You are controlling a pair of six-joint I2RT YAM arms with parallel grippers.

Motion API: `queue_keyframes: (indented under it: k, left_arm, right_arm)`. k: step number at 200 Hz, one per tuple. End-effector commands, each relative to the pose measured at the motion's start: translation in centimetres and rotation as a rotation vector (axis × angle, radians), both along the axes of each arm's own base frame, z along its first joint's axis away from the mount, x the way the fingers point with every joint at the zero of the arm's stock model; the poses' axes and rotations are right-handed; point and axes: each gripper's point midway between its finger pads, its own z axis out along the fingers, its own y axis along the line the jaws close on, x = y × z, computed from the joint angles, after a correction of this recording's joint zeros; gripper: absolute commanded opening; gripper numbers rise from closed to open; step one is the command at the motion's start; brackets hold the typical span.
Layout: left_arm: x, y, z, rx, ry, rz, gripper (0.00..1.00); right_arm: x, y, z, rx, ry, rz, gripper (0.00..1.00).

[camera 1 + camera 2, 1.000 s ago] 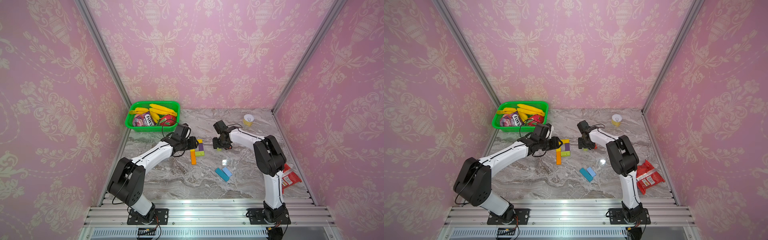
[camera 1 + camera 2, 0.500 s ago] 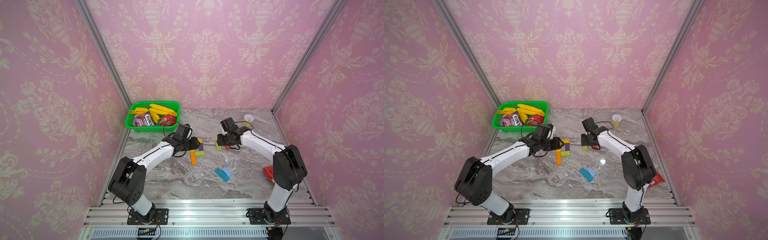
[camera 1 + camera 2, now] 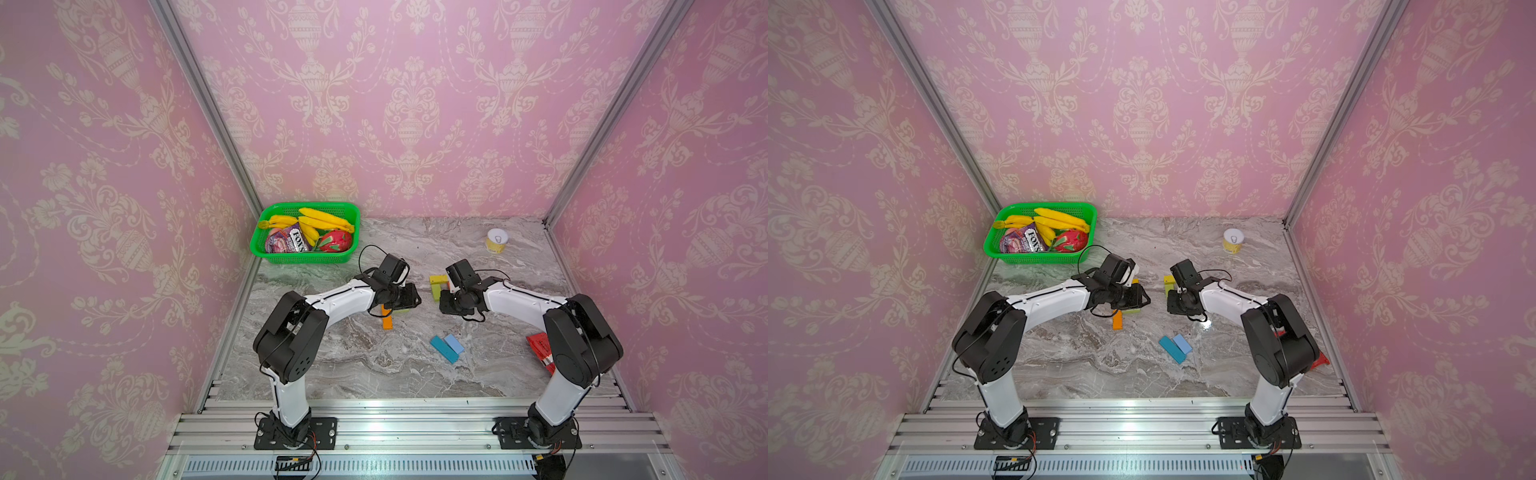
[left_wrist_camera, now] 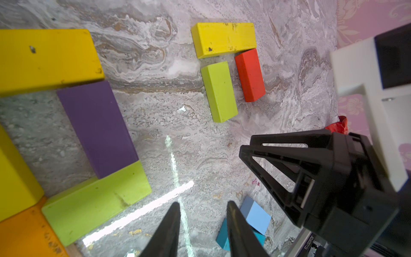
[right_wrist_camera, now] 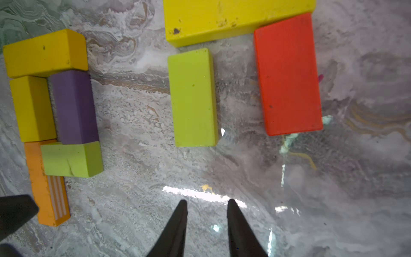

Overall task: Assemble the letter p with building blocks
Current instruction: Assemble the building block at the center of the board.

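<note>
In the right wrist view, a P-shaped cluster of building blocks lies flat: a yellow block (image 5: pixel 45 53) across the top, another yellow (image 5: pixel 32 109), purple (image 5: pixel 74 108), lime green (image 5: pixel 72 159) and orange (image 5: pixel 46 184). Apart from it lie a long yellow block (image 5: pixel 235 15), a lime block (image 5: pixel 193 98) and a red block (image 5: pixel 288 75). A teal block (image 3: pixel 442 349) and a light blue block (image 3: pixel 454 343) sit nearer the front. My left gripper (image 4: pixel 203 203) hovers beside the cluster, narrowly open and holding nothing. My right gripper (image 5: pixel 207 200) faces it, also narrowly open and holding nothing.
A green basket (image 3: pixel 305 258) with bananas, a sweets bag and a red fruit stands at the back left. A small yellow can (image 3: pixel 496 241) stands at the back right. A red snack packet (image 3: pixel 539 348) lies partly under the right arm.
The right arm's elbow has swung out to the right and its gripper has drawn back from the loose blocks. Both grippers' jaws have narrowed. The left arm has moved in toward the middle.
</note>
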Motion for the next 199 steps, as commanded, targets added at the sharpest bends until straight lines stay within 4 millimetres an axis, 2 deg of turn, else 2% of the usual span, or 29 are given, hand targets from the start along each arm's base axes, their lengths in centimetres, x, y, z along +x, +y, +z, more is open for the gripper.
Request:
queue_keyframes:
  k: [1, 85, 100, 102, 106, 199]
  left_arm:
    - [0.7, -1.1, 1.3, -0.039, -0.013, -0.009, 0.38]
    - [0.8, -0.9, 1.1, -0.019, -0.014, -0.015, 0.38]
    - [0.7, -0.9, 1.1, -0.016, -0.013, -0.017, 0.38]
    - [0.7, -0.9, 1.0, -0.015, -0.012, -0.016, 0.38]
    - [0.7, -0.8, 1.1, -0.015, -0.012, -0.017, 0.38]
    - [0.6, -0.5, 1.1, 0.0, -0.019, -0.015, 0.38]
  right_arm:
    - [0.4, 1.0, -0.5, 0.039, 0.007, -0.007, 0.34]
    - [1.5, 1.3, -1.7, 0.015, 0.034, -0.01, 0.32]
    - [1.2, 1.0, -2.4, -0.007, 0.055, -0.01, 0.31]
    - [1.9, 1.4, -1.6, 0.003, 0.034, -0.011, 0.31]
    - [2.3, 1.5, -1.4, 0.005, 0.028, -0.013, 0.32]
    - [2.6, 1.3, -1.8, -0.013, 0.041, -0.014, 0.31]
